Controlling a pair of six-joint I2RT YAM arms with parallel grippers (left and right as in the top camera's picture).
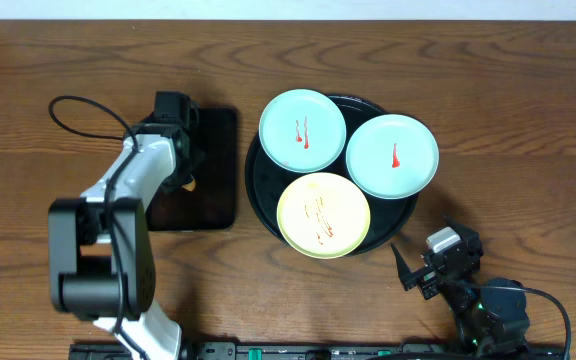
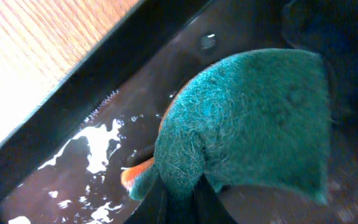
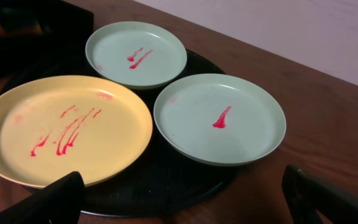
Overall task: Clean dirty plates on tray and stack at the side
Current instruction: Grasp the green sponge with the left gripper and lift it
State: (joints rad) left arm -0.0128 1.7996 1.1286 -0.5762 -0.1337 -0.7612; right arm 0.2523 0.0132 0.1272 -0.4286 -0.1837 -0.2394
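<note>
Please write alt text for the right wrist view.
Three plates with red streaks sit on a round black tray: a yellow plate at left, a far mint plate, a near mint plate at right. The open right gripper frames the bottom edge.

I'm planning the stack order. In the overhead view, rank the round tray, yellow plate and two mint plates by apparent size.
1. Round tray, clearly largest.
2. Yellow plate, marginally wider than the mint ones.
3. Two-streak mint plate and one-streak mint plate: alike, unranked.
</note>
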